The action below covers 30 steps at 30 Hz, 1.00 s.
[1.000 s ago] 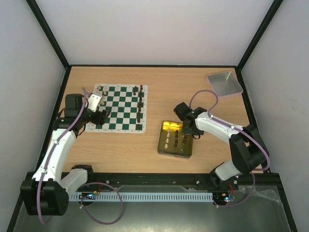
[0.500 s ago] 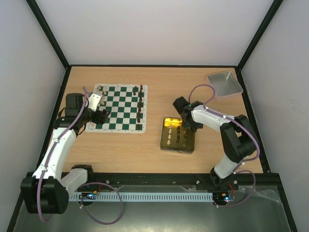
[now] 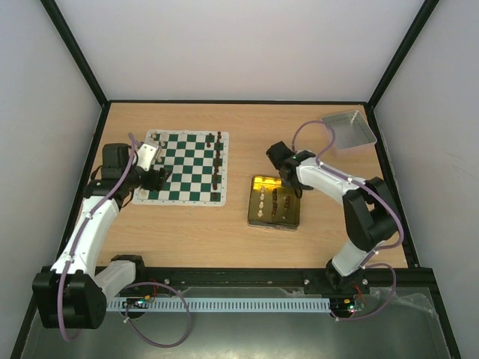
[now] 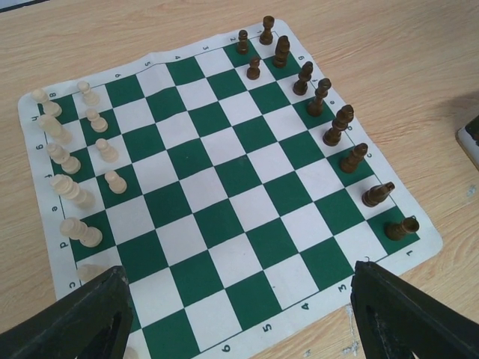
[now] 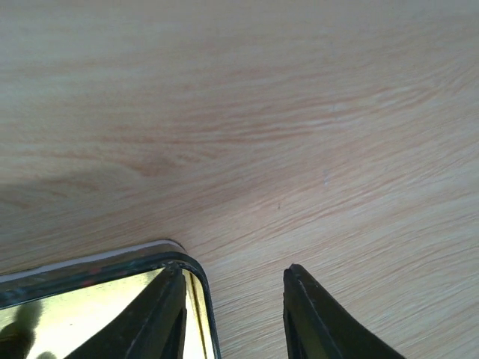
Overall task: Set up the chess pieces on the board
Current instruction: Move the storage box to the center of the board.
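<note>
The green and white board (image 3: 188,161) lies at the far left. Dark brown pieces (image 3: 218,160) stand along its right edge and cream pieces (image 3: 155,138) along its left edge. In the left wrist view the board (image 4: 224,187) carries the cream pieces (image 4: 114,182) on the left and the dark pieces (image 4: 342,123) on the right. My left gripper (image 4: 238,271) is wide open and empty, high over the board's near edge (image 3: 159,178). My right gripper (image 5: 232,277) is open and straddles the corner rim of the gold tray (image 5: 97,262), one finger inside and one outside.
The gold tray (image 3: 254,218) sits mid-table with several cream and dark pieces (image 3: 271,205) in it. A grey metal tray (image 3: 349,129) stands at the far right corner. Black frame posts edge the table.
The gold tray has slid toward the far side and turned straighter, with my right gripper moving along at its far corner. The left arm has not moved.
</note>
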Each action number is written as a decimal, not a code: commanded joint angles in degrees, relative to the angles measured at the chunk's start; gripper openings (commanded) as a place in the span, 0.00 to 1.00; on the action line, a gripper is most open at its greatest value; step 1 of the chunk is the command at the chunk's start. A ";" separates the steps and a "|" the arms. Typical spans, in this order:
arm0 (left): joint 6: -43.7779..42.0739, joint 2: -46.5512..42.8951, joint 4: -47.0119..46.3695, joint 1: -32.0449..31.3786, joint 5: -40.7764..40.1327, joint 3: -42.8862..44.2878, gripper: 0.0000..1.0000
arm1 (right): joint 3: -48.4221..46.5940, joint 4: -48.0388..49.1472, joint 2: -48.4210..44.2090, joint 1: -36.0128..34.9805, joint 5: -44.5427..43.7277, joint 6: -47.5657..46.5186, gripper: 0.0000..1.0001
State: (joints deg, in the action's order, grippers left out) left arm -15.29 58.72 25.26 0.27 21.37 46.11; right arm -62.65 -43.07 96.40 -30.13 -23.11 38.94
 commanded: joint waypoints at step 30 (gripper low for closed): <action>-33.48 21.34 14.69 -9.44 -15.80 7.21 0.57 | 7.65 -0.44 -28.52 -4.41 8.18 -2.24 0.47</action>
State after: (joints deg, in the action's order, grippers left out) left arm -41.67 79.50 38.35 -8.54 7.40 55.18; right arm -56.05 -41.95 69.56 -34.15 -16.38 37.65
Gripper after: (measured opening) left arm 0.572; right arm 0.467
